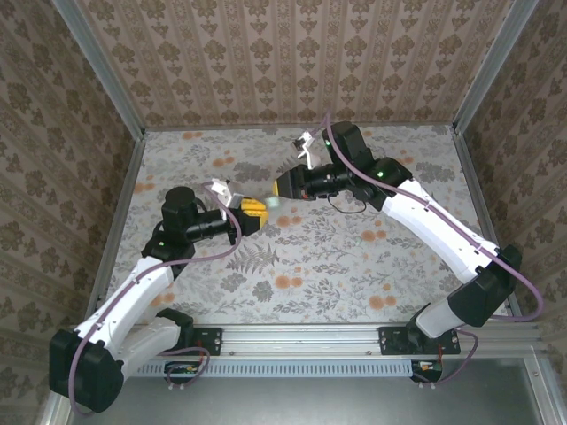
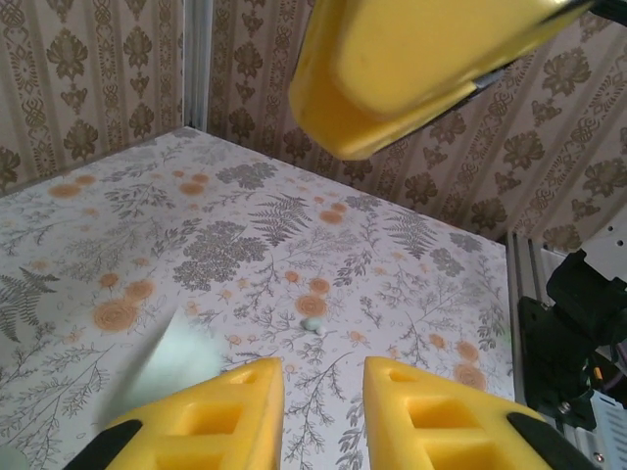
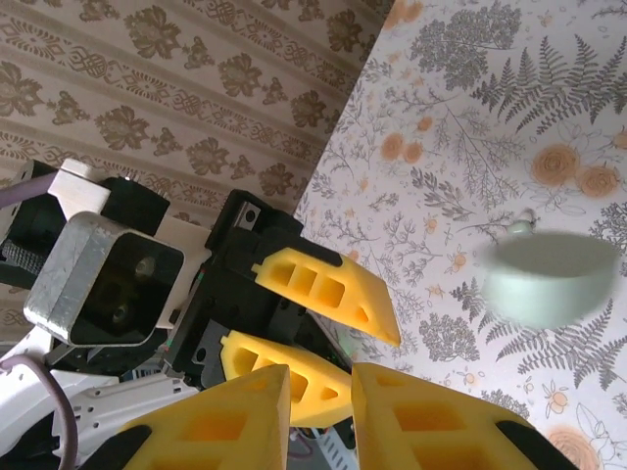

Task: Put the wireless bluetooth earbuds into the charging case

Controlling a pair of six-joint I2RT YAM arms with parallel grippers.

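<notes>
My left end effector (image 2: 323, 411) is closed on nothing, my right end effector (image 3: 321, 421) pinched shut too; the charging case (image 3: 549, 279) sits blurred beside their tips, an earbud (image 2: 313, 323) on the surface (image 2: 196, 225) beyond; next, I judge, securing that case

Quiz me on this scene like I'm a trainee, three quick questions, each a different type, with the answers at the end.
1. True or false: an earbud lies loose on the table.
2. Short answer: in the top view, what sits between the left gripper and the right gripper?
3. Multiple choice: the case is A) black, B) pale green, C) red.

Key: 1 true; 2 the case; 3 B.
</notes>
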